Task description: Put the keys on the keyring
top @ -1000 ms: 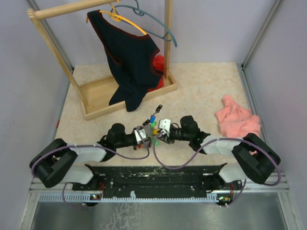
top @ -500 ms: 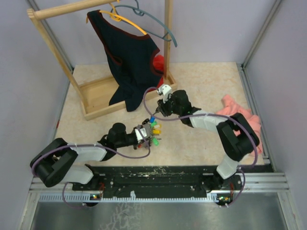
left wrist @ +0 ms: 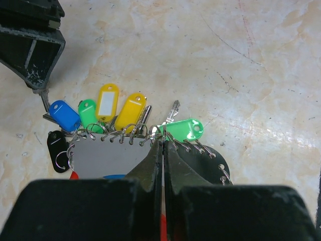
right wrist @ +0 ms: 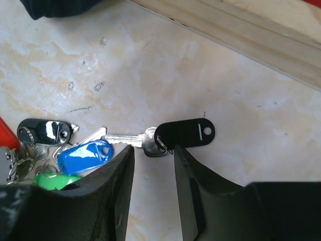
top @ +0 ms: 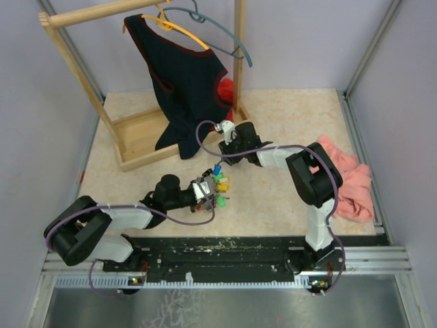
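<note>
From above, the left pincer lies low at the middle of the worktop, with a small bright bunch at its tip. Its wrist camera shows more. The jaws are pressed together on the wire edge of the keyring. From that edge the keys fan out towards 12 o'clock, with blue, green, two yellow and one more green tag.

The right pincer is at about 1 o'clock from the bunch, close to the wooden rack. In the overhead view its fingers cannot be told apart. Its own camera shows them narrowly apart and gripping nothing. The black-tagged key lies flat on the worktop. Its metal head is in the gap between them and its tag points to 3 o'clock. A pink cloth lies at 3 o'clock.
</note>
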